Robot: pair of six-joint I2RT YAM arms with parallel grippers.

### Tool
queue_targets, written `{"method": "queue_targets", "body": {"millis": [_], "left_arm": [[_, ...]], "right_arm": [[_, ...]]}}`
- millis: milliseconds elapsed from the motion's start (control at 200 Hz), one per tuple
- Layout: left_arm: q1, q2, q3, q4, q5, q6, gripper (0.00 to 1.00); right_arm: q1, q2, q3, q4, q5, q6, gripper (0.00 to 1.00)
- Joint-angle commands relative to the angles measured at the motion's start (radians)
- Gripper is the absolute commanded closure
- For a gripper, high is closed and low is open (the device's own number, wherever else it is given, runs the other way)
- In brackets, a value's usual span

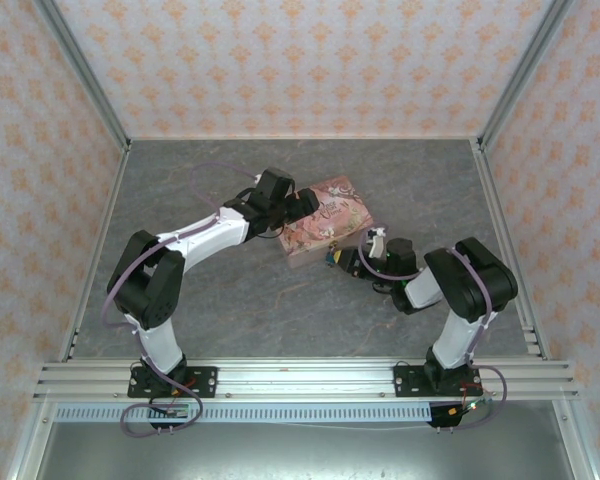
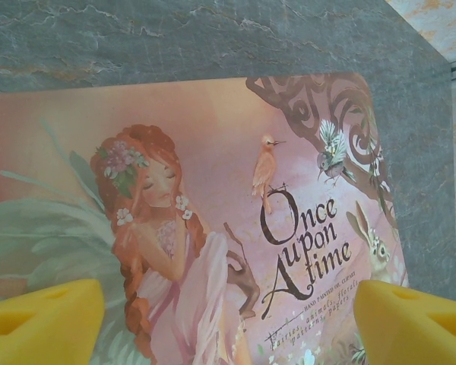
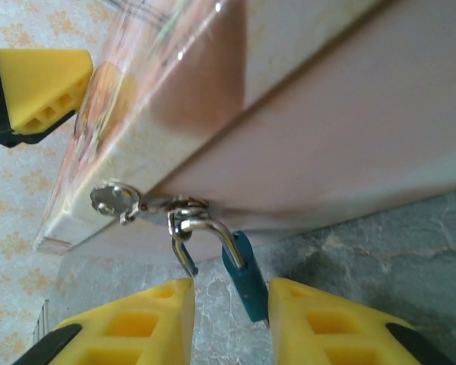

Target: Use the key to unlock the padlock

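One small teal-blue padlock with a thin silvery shackle (image 3: 245,277) hangs from one silvery latch (image 3: 114,199) on the front of one pink floral rectangular tin (image 3: 349,129), just above the grey stone-look surface (image 3: 380,251). The right jaws stand partly apart astride its body, not pinching it. The left jaws gape wide over the lid, holding nothing. Closing off-centre would likely swing the dangling lock aside or wedge its shackle in the latch, and a pull could drag the tin. Whether a key sits in the lock I cannot tell.
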Motion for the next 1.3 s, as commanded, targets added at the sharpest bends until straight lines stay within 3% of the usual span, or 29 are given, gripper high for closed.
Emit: {"method": "queue_targets", "body": {"millis": [0, 575, 896, 1116, 1296], "left_arm": [[0.004, -0.006, -0.034, -0.014, 0.002, -0.002, 0.14], [0.006, -0.002, -0.043, 0.001, 0.011, -0.012, 0.14], [0.006, -0.003, -0.045, 0.002, 0.012, -0.014, 0.14], [0.007, -0.003, -0.048, 0.0, 0.012, -0.014, 0.14], [0.007, -0.005, -0.048, -0.001, 0.012, -0.014, 0.14]], "right_arm": [[0.004, -0.033, -0.014, -0.009, 0.0, -0.034, 0.69], [0.06, 0.056, 0.032, -0.009, 0.073, -0.026, 0.68], [0.068, 0.089, 0.05, -0.008, 0.096, -0.02, 0.74], [0.068, 0.086, 0.046, -0.016, 0.133, -0.028, 0.69], [0.067, 0.081, 0.059, -0.047, 0.126, -0.047, 0.71]]}}
